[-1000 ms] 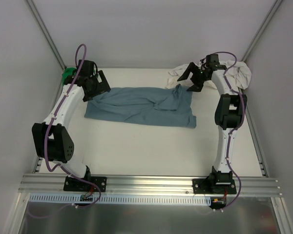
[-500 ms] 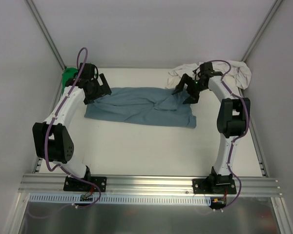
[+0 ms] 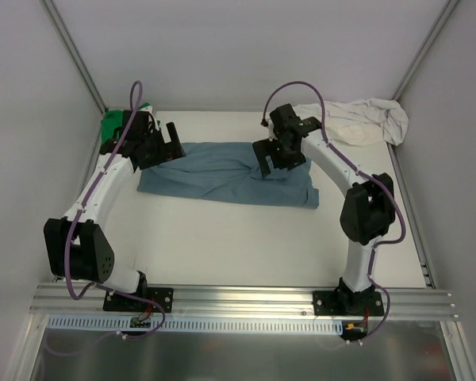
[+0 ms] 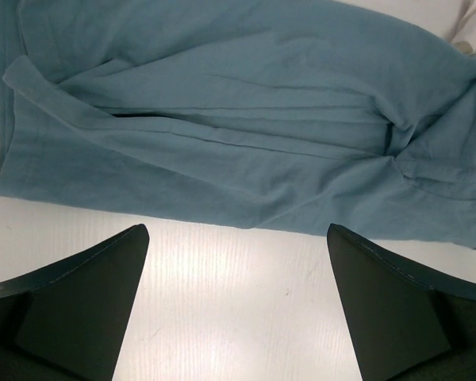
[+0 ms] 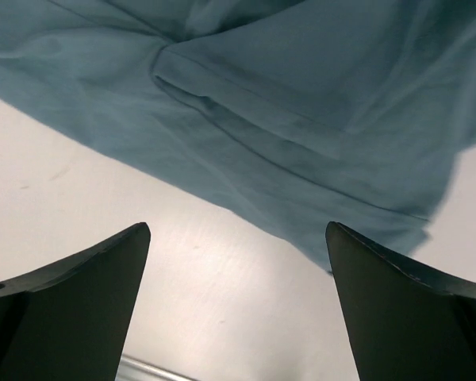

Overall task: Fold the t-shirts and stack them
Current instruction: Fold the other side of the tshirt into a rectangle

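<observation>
The dusty slate-blue cotton t-shirt [image 3: 222, 171] lies spread and rumpled on the white counter [image 3: 238, 238], at the centre of the top view. The bright green shirt [image 3: 111, 123] is bunched at upper left, and the off-white cream shirt [image 3: 357, 121] is heaped at upper right. The left claw [image 3: 163, 143] hangs at the blue shirt's left end, jaws wide and empty. The right claw [image 3: 270, 155], equally spread and holding nothing, hangs above its right part.

The top camera is looking down on the whole table [image 3: 222, 246] from high; both wrist cameras are closely facing the same blue t-shirt [image 3: 214, 171].
</observation>
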Controlling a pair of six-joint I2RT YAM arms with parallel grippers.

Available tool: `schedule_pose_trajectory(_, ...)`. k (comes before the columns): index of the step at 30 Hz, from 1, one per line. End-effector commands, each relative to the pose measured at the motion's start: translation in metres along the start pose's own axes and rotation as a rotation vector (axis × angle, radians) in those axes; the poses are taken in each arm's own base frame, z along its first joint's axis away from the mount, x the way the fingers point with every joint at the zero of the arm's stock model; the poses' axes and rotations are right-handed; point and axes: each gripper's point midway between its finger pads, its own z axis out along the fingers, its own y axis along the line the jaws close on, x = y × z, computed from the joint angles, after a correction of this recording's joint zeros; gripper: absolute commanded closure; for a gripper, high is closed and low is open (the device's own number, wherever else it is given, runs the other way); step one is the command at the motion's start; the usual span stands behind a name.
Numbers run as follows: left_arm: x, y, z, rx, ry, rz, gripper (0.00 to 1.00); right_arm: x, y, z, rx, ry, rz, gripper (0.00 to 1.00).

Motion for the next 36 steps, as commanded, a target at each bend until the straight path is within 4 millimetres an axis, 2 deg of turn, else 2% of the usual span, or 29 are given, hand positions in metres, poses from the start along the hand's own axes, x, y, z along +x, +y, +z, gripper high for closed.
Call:
schedule_pose_trajectory(1, -0.003, -0.010, -0.013, 0.067, -0.033, 0.081, 0.01, -0.030, -0.047, -0.064, 0.309, -0.153, -0.136, 0.00)
schedule_pose_trajectory(3, -0.001, -0.010, -0.014, 0.076, -0.040, 0.091, 0.01, -0.033, -0.054, -0.067, 0.348, -0.161, -0.174, 0.00)
schedule_pose_trajectory(5, 0.002, -0.009, -0.015, 0.077, -0.041, 0.097, 0.01, -0.029, -0.054, -0.061, 0.342, -0.136, -0.220, 0.00)
schedule_pose_trajectory(13, 0.006, -0.011, -0.021, 0.089, -0.052, 0.090, 0.01, -0.017, -0.022, -0.024, 0.137, -0.056, -0.318, 0.01)
schedule_pose_trajectory(17, 0.013, -0.008, -0.023, 0.083, -0.046, 0.089, 0.01, -0.014, -0.008, -0.007, 0.082, -0.024, -0.312, 0.01)
schedule_pose_trajectory(18, 0.014, -0.008, -0.024, 0.083, -0.046, 0.089, 0.01, -0.012, -0.006, 0.002, 0.069, -0.003, -0.310, 0.01)
schedule_pose_trajectory(21, 0.017, -0.006, -0.025, 0.082, -0.042, 0.085, 0.01, -0.012, 0.002, 0.013, 0.034, 0.012, -0.291, 0.05)
schedule_pose_trajectory(27, 0.019, -0.008, -0.028, 0.088, -0.042, 0.089, 0.01, -0.006, -0.004, 0.039, 0.045, 0.056, -0.255, 0.07)
schedule_pose_trajectory(36, 0.020, -0.007, -0.031, 0.086, -0.043, 0.092, 0.01, -0.014, -0.040, 0.044, 0.114, 0.043, -0.170, 0.08)
